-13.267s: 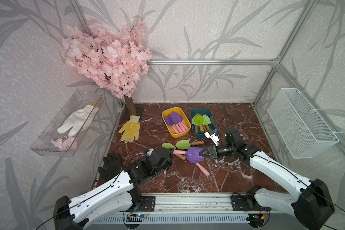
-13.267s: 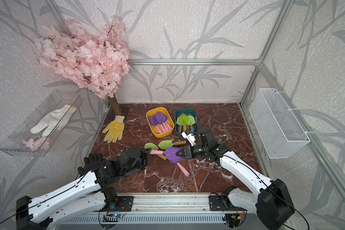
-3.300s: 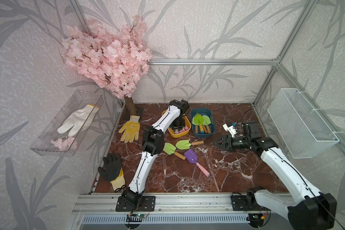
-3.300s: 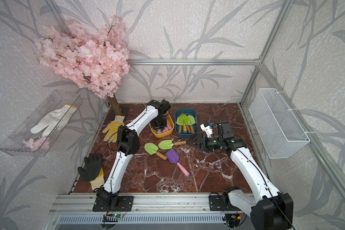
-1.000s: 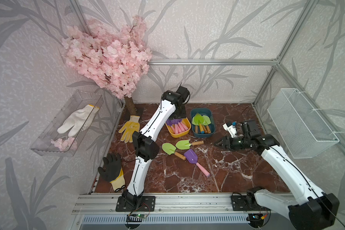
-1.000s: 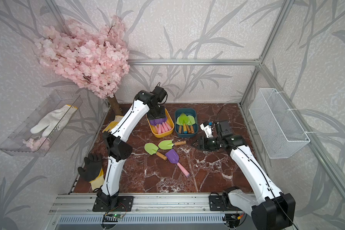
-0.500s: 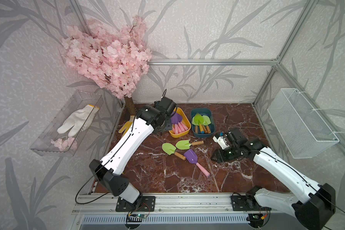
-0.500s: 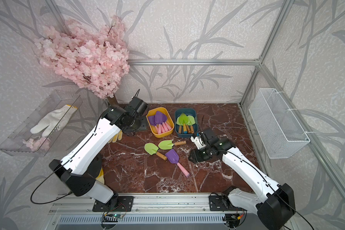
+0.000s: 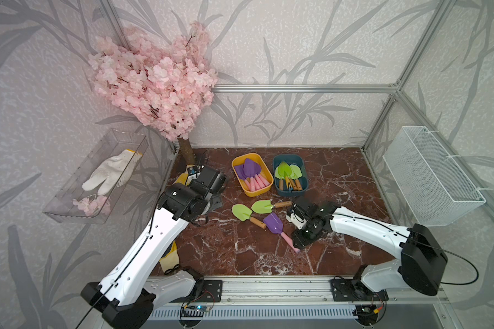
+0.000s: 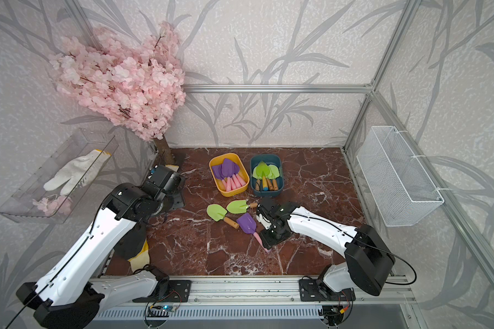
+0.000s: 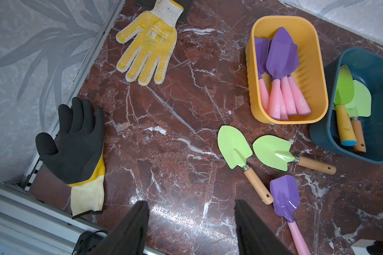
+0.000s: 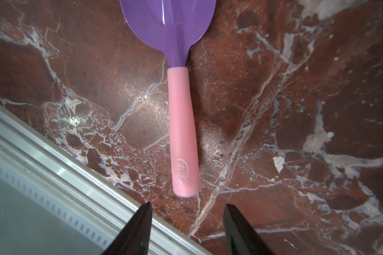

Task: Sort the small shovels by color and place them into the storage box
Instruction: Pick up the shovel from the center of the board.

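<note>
Now our left arm has pulled back from the yellow box, jaws apart and empty. Our right arm has dropped to the loose purple shovel on the desk, jaws apart by its pink handle end, so we judge pickup comes next.

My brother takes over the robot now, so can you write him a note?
Left hand: open, empty, above the marble table.
Right hand: open, near the pink handle of the purple toy shovel on the table.
Done: purple shovels in the yellow-orange plastic tub, green ones in the dark teal tub.
To do: that purple shovel and two light green wooden-handled shovels.
</note>
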You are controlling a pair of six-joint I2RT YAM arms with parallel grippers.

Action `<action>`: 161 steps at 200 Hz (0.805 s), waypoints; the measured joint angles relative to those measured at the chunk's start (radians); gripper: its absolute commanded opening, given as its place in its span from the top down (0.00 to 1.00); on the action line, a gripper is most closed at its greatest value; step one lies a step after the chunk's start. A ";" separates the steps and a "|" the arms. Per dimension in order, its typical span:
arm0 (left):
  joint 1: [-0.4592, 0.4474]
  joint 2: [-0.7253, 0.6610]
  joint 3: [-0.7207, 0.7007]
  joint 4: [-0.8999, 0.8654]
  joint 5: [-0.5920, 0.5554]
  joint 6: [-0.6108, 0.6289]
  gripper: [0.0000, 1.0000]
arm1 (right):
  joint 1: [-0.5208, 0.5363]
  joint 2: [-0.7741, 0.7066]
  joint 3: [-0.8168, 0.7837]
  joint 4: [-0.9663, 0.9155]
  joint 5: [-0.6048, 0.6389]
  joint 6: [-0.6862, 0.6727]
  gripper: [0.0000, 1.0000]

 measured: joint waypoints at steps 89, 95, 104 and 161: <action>0.007 -0.015 -0.032 0.003 0.001 -0.014 0.35 | 0.027 0.107 -0.004 0.061 0.011 0.007 0.42; 0.008 -0.017 -0.033 0.003 0.000 -0.014 0.35 | 0.028 0.111 -0.004 0.061 0.013 0.007 0.42; 0.011 -0.022 -0.033 0.004 0.001 -0.013 0.35 | 0.030 0.117 -0.004 0.062 0.019 0.006 0.42; 0.023 -0.046 -0.033 -0.005 -0.002 -0.013 0.34 | 0.034 0.170 0.003 0.071 0.029 -0.008 0.45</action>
